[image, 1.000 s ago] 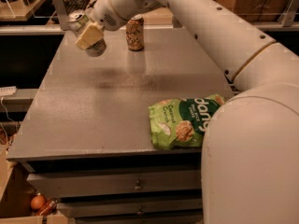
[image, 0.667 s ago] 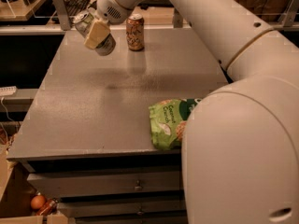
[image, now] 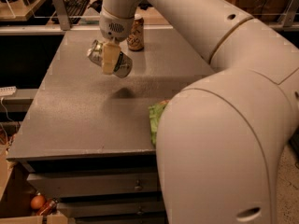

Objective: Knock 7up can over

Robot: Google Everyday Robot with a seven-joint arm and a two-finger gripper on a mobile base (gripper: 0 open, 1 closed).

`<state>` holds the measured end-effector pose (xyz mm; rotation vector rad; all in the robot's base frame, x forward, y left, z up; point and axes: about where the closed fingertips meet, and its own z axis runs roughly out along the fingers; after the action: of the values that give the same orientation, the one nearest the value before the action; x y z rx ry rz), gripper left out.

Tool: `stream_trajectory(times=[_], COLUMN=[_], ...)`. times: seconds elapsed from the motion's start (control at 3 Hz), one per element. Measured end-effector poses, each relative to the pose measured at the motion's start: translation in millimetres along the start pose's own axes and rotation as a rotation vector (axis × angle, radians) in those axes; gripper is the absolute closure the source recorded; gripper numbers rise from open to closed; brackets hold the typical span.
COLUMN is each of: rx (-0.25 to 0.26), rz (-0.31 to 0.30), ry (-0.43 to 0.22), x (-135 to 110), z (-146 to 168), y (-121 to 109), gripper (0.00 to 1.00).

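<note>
1. Where the white arm [image: 224, 78] reaches over the grey table [image: 70, 120], the gripper [image: 110, 63] hangs above the far-middle part of the top, just in front of the brown can [image: 136, 33].
2. Its jaws are closed round the 7up can [image: 123, 65]. One cream finger [image: 110, 55] lies across the can's near side, and the other is hidden behind it.
3. The 7up can is off the table and tipped well over towards its side, with one silver end up to the left and the other end lower to the right.
4. Its body looks silvery-white with green marks, but the lettering is too small to read.
5. A dark shadow [image: 122, 93] lies on the top below the can, apart from it.
6. The brown can stands upright near the far edge; I cannot tell whether the wrist touches it.
7. A green bag [image: 156, 120] lies at the near right, mostly hidden by the arm.
</note>
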<state>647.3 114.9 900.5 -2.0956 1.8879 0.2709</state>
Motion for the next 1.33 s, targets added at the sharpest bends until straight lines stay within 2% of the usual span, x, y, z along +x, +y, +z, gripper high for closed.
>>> stream_trajectory(times=[0.33, 0.67, 1.33], rx=[-0.080, -0.134, -0.172], rz=[-0.015, -0.057, -0.098], ry=[0.118, 0.179, 0.192], x=[12.2, 8.0, 0.5], z=[14.3, 30.7, 45.2], y=[23.2, 41.0, 56.7], gripper=[0.82, 0.51, 0.05])
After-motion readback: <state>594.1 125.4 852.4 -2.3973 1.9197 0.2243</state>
